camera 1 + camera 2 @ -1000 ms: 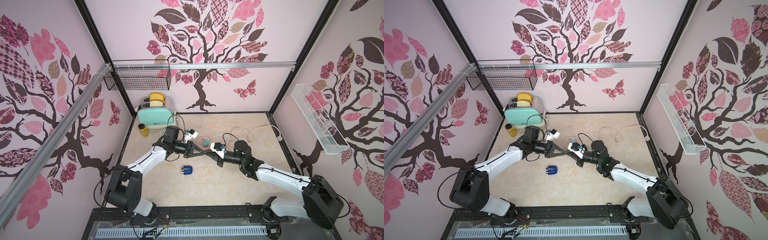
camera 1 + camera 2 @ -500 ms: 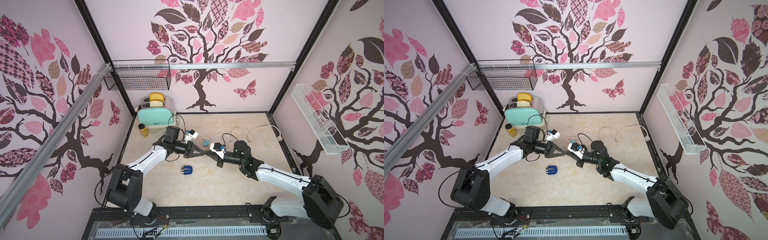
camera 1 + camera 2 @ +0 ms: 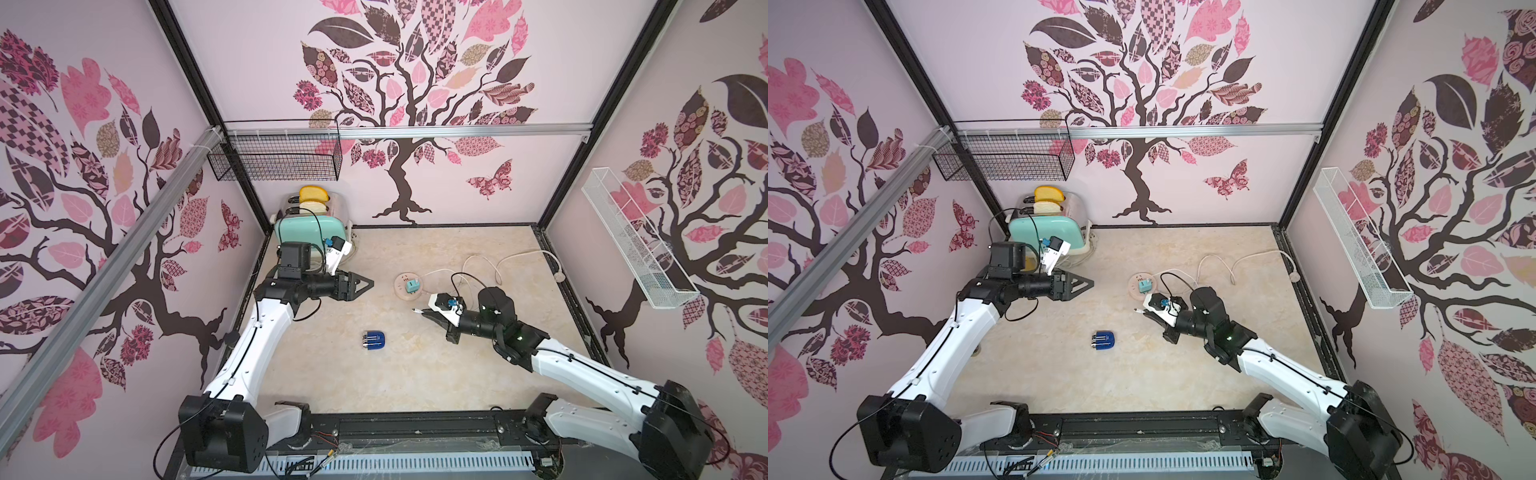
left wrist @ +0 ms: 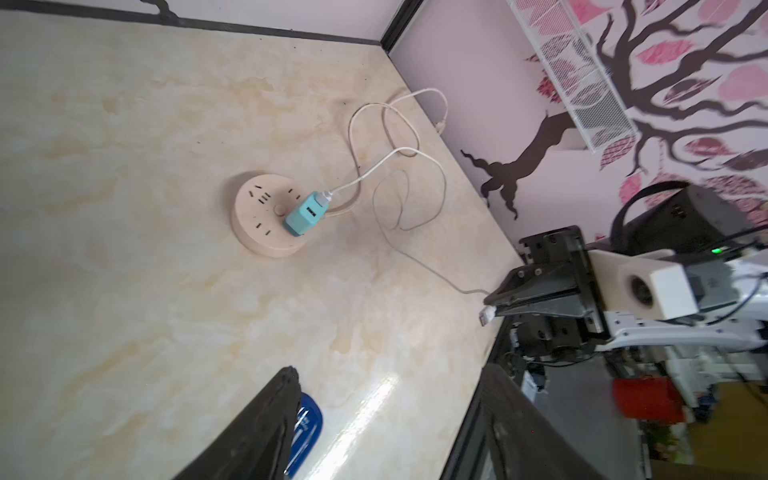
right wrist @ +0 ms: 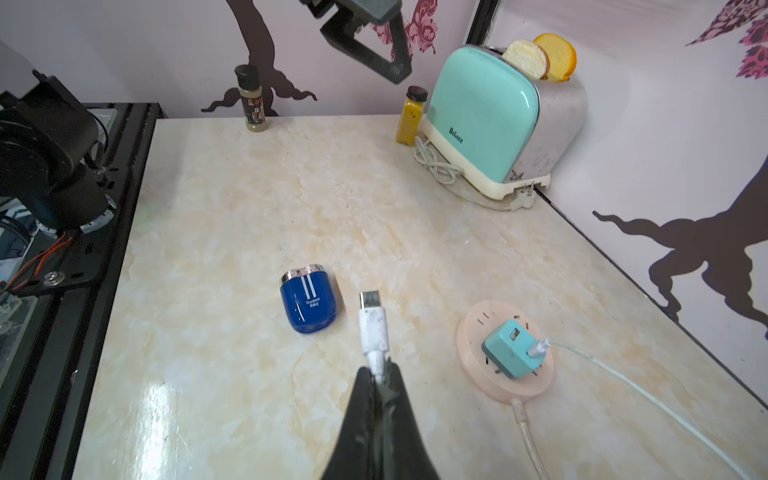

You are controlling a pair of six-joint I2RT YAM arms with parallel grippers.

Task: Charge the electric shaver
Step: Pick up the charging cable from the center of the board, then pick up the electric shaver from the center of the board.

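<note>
Two claws up: left claw (image 3: 369, 284) hangs spread apart, gripping nothing; right claw (image 5: 377, 376) is pinched tight on the white charging plug (image 5: 372, 320), near the blue electric shaver (image 5: 308, 302) lying flat mid-surface (image 5: 249, 208).

We see a glossy, marble-patterned tabletop (image 5: 249, 199) throwing back the light. Well out from the toaster (image 5: 482, 112), with its shiny mint shell and dull brushed-metal side, the electric shaver (image 5: 308, 305) shows glossy blue plastic and a ridged silver metal head. Also apart from the toaster, the power strip (image 5: 478, 374) looks matt pink plastic; the charging plug (image 5: 374, 328) is scuffed white plastic, metal-tipped.
</note>
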